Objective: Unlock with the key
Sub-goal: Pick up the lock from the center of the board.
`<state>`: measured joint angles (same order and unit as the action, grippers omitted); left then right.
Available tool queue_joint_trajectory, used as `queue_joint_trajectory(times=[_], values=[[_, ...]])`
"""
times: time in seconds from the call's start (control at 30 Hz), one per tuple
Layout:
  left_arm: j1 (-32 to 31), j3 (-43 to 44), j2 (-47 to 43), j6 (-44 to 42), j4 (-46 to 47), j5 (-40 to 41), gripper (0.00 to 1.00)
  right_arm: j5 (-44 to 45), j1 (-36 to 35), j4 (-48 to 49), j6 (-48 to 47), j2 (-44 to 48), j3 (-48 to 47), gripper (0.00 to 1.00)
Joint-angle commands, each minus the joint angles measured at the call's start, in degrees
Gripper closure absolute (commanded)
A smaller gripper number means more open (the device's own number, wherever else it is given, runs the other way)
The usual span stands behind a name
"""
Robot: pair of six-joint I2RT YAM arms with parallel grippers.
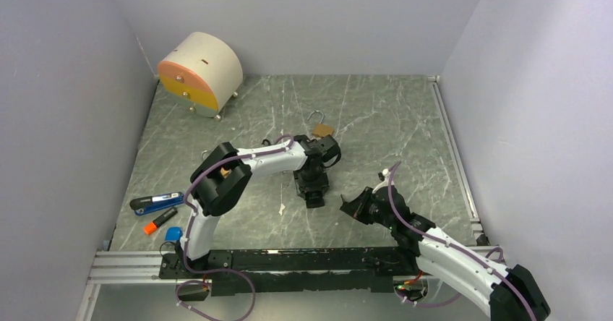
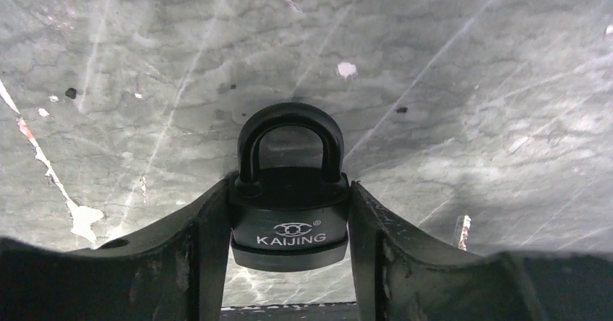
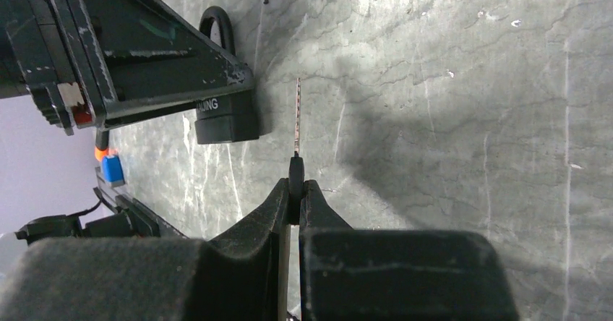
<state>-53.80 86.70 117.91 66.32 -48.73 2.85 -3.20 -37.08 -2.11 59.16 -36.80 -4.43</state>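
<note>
Top external: pale walls (image 1: 289,17) enclose grey marbled table (image 1: 390,111), black padlock (image 2: 289,223) on it.

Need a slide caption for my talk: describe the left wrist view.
Left gripper closes on a black KAIJING padlock, shackle closed, grey marbled tabletop behind.

Can't spot the keyhole on the black padlock (image 2: 289,223) anywhere. From above, mostly buried under the left gripper (image 1: 314,197). From the right wrist, only getting a bottom corner and a sliver of shackle. Just beside that padlock, seeing the key (image 3: 297,115) edge-on only, so no telling the teeth. Can't see its head either, swallowed by the right gripper (image 3: 296,180).
</note>
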Motion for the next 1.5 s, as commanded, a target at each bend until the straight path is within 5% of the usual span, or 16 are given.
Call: queue_joint_trajectory(times=[0.0,0.13,0.2,0.4,0.77,0.9,1.1,1.47], values=[[-0.9,-2.5,0.8,-3.2,-1.5,2.4,0.53,0.8,0.1,1.4,0.9,1.7,-1.8,1.0],[-0.9,-1.5,0.5,-8.6,-4.4,4.3,0.78,0.4,0.1,1.9,0.5,2.0,-2.6,1.0],[-0.9,-0.6,0.1,-12.0,-7.3,6.3,0.82,0.3,0.1,3.8,0.0,1.3,-3.0,1.0],[-0.9,4.5,-1.5,-19.8,-23.3,16.9,0.85,-4.2,0.1,12.2,-1.2,-6.2,-3.8,1.0],[-0.6,7.5,-1.1,-17.0,-41.6,35.3,0.79,-16.6,-2.0,33.7,-5.5,-21.1,-5.7,1.0],[0.0,8.2,-2.5,-20.2,-38.6,31.8,0.8,-20.1,-2.4,38.3,-6.1,-22.3,-5.8,1.0],[5.7,6.1,-9.8,-26.6,-29.9,14.4,0.81,-25.4,-3.5,46.5,-5.6,-20.3,-4.3,1.0],[14.1,4.7,-16.8,-28.3,-31.6,-7.8,0.85,-29.6,-11.4,55.0,-2.7,-22.7,-7.5,1.0]])
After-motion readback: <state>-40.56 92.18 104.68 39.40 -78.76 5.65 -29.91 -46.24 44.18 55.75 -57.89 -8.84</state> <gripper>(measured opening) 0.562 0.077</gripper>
